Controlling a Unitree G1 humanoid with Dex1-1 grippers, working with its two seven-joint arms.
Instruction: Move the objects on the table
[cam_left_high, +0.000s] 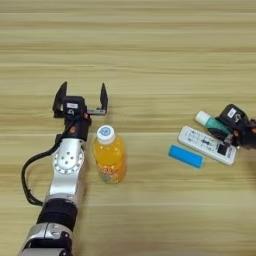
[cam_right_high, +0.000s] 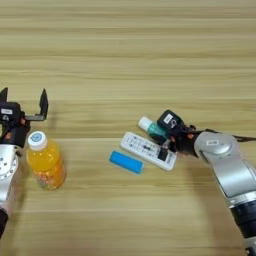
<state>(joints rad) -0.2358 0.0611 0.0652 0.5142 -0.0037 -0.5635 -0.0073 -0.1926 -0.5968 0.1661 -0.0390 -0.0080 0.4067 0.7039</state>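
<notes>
An orange-juice bottle (cam_left_high: 109, 157) with a white cap stands upright on the table (cam_left_high: 140, 55). My left gripper (cam_left_high: 82, 96) is open just behind and left of the cap, nothing between its fingers. To the right lie a white remote control (cam_right_high: 145, 148), a flat blue block (cam_right_high: 126, 162) in front of it, and a white-and-green tube (cam_right_high: 151, 127) behind it. My right gripper (cam_right_high: 162, 136) sits over the tube's green end and the remote's right end, hiding part of both.
The left forearm (cam_left_high: 67, 165), with a black cable looping off it, runs along the bottle's left side. The right forearm (cam_right_high: 225, 165) comes in from the lower right. Bare wood fills the far half of the table.
</notes>
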